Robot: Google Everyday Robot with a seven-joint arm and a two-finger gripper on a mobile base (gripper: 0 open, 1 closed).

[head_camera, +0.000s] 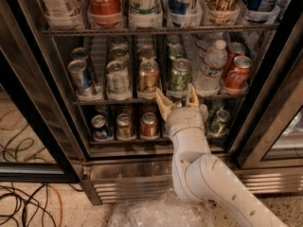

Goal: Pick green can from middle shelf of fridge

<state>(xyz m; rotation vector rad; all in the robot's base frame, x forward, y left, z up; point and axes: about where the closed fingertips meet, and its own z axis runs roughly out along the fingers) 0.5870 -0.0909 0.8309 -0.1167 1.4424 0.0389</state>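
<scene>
The green can (179,76) stands upright at the front of its lane on the middle shelf (118,100) of the fridge (57,126), with more green cans lined up behind it. My gripper (177,99) is just below and in front of that can, open, its two tan fingers pointing up at either side of the can's base. Nothing is held between them. The white arm rises from the lower right of the view.
A gold-tan can (148,77) stands left of the green can and a water bottle (210,67) right of it, then a red Coke can (236,74). Cans fill the rack above. Black door frames flank the opening. Crumpled plastic (156,214) and cables (23,202) lie on the floor.
</scene>
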